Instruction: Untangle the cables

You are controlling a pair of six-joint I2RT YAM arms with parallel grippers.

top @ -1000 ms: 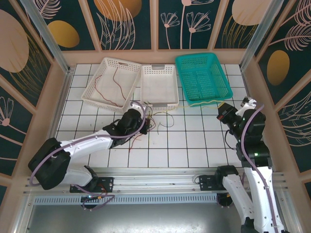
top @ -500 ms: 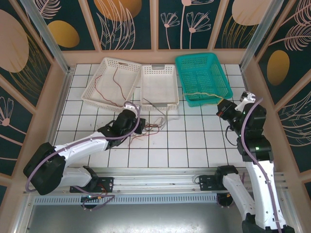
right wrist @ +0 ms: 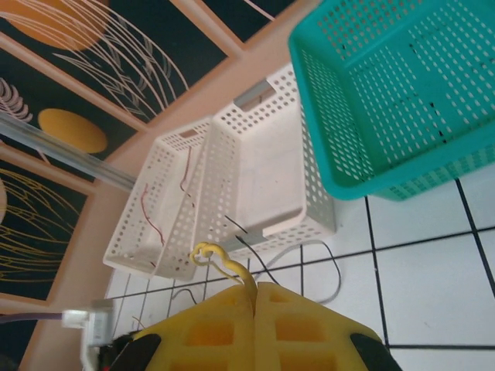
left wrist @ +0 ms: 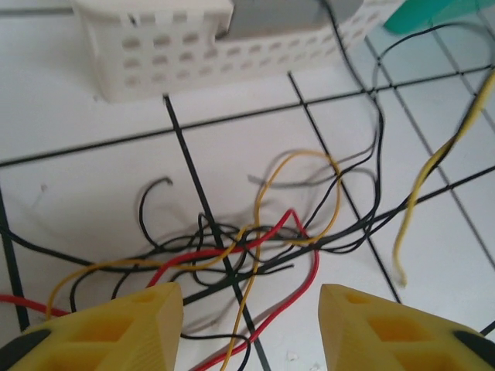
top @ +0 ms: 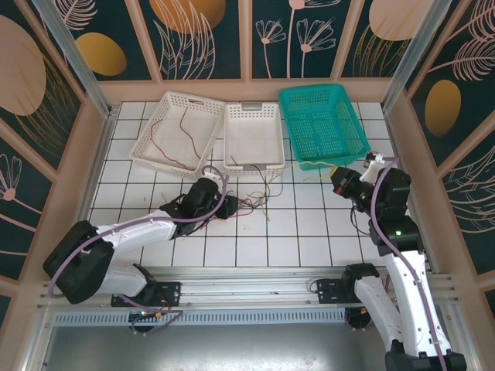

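A tangle of thin red, black and yellow cables lies on the white tiles in front of the middle basket. In the left wrist view the tangle spreads on the table just ahead of my left gripper, whose yellow fingers stand apart with nothing pinched between them. From above, my left gripper sits at the tangle's left edge. My right gripper hovers right of centre, below the teal basket. Its jaws are pressed together on a yellow cable, whose curled end sticks out above the right gripper.
Three baskets line the back: a white basket with red cables inside, a middle white basket and a teal basket. Black cable ends reach the middle basket's front wall. Wooden walls enclose the table.
My left gripper has opened and let go of the tangle, which now lies on the tiles. My right gripper has moved left and nearer, drawing the yellow cable along with it.
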